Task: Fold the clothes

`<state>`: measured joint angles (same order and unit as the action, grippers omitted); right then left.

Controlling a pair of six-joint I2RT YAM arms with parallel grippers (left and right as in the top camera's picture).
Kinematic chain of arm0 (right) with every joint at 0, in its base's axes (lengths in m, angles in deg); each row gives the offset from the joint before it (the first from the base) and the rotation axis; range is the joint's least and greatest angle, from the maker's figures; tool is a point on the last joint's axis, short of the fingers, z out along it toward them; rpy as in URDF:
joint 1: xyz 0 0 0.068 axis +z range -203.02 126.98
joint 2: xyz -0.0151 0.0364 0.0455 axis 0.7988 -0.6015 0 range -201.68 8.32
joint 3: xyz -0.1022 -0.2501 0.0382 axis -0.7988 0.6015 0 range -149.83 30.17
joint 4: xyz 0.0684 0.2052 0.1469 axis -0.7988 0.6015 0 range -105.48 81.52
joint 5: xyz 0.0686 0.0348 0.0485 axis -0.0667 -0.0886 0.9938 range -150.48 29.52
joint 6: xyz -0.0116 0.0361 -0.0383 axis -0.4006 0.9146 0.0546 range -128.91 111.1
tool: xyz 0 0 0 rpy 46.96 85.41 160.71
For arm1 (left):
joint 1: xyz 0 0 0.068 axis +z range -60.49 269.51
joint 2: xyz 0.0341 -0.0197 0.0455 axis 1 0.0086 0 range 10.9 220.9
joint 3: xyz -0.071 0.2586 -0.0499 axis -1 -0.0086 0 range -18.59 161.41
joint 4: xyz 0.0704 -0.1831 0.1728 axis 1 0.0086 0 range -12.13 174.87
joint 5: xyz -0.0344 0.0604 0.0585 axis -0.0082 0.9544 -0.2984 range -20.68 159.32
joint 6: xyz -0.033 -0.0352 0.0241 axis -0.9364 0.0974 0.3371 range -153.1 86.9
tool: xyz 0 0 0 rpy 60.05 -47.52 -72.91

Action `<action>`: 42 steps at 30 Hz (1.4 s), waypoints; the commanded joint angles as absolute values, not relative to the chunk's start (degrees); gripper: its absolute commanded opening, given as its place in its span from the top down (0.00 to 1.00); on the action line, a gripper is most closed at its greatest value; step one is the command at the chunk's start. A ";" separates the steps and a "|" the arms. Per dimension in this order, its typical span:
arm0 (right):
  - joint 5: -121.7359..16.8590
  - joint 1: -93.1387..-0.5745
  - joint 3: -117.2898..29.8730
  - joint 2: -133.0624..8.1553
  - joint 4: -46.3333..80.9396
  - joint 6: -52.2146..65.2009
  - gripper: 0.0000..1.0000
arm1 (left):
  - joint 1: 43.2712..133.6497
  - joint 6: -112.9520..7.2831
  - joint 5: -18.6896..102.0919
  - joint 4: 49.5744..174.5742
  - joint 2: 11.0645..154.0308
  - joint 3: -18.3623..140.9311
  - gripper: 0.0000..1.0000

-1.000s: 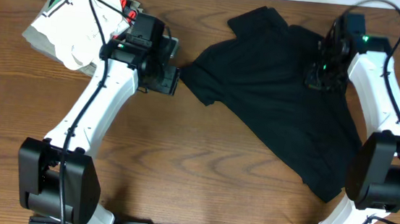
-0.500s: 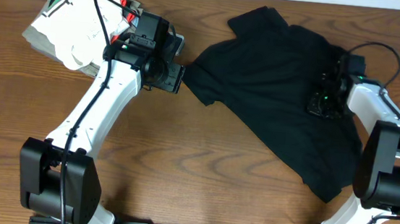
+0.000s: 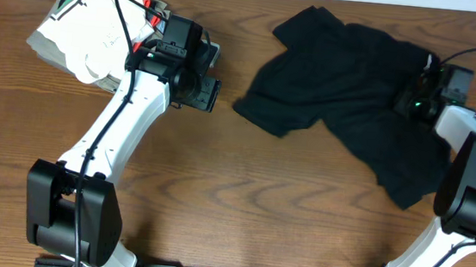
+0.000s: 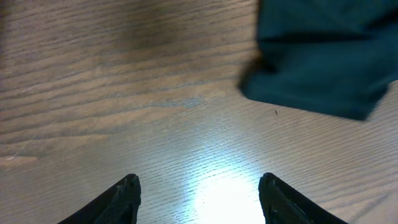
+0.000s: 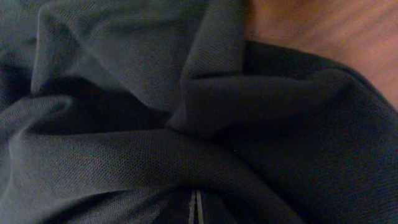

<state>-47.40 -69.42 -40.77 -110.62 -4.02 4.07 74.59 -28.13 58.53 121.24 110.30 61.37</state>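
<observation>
The black garment (image 3: 346,87) lies crumpled on the far right part of the wooden tabletop (image 3: 258,196), spread unevenly with one sleeve-like flap reaching toward the middle and a longer part trailing down toward the near right edge. The right gripper (image 3: 415,104) sits on the garment's right side, low on the fabric. In the right wrist view the cloth fills nearly the whole frame in thick gathered folds that draw together toward the bottom centre, with a strip of bare wood showing in the upper right corner. The fingers themselves are mostly hidden by the cloth, but they appear pressed together, clamped on a bunch of the garment. The left gripper (image 3: 205,92) hangs over bare wood just left of the garment's nearest flap, apart from it and touching nothing. In the left wrist view its two dark fingertips (image 4: 127,196) stand wide apart at the bottom edge with only wood grain and a bright glare patch between them, and the corner of the garment lies beyond them to the upper right. Behind the left arm, at the far left corner of the tabletop, sits a pile of folded garments (image 3: 83,29), mostly white on top with a bit of red at its right edge.
</observation>
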 commanded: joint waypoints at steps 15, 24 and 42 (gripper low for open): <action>-35.84 -73.66 -80.15 -120.52 38.80 -3.45 0.36 | 65.13 -25.39 45.24 112.94 119.21 61.35 0.37; -31.58 -71.22 -90.82 -119.88 52.11 -6.58 0.35 | 63.01 -25.39 41.18 103.78 126.21 61.35 0.36; -31.51 -66.63 -90.82 -119.77 54.86 -7.69 0.40 | 62.26 -25.41 39.32 99.74 131.37 61.35 0.59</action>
